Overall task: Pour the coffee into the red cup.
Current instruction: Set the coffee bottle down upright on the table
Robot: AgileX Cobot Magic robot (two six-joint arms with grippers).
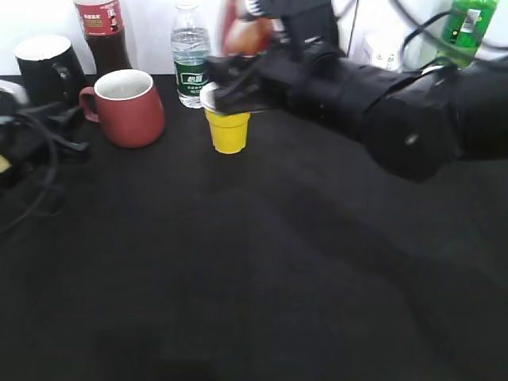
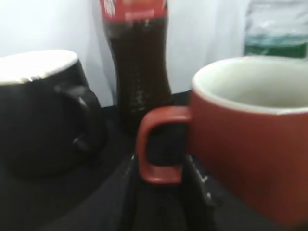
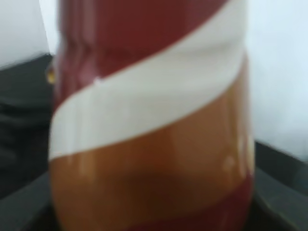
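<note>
The red cup (image 1: 131,109) stands at the back left, white inside and empty. My left gripper (image 2: 161,175) is part open close by its handle, not holding it; in the exterior view only its dark body shows at the left edge (image 1: 55,127). The coffee bottle (image 3: 149,144), orange-brown with a white swirl, fills the right wrist view. In the exterior view it is a blurred orange shape (image 1: 242,36) behind my right arm. My right gripper (image 1: 226,89) reaches across to the back middle and is shut on the bottle. Its fingertips are hidden.
A black mug (image 1: 46,67) and a cola bottle (image 1: 103,32) stand behind the red cup. A water bottle (image 1: 190,59) and a small yellow cup (image 1: 228,131) stand close under my right arm. A green bottle (image 1: 464,28) is at the back right. Cables lie at the left.
</note>
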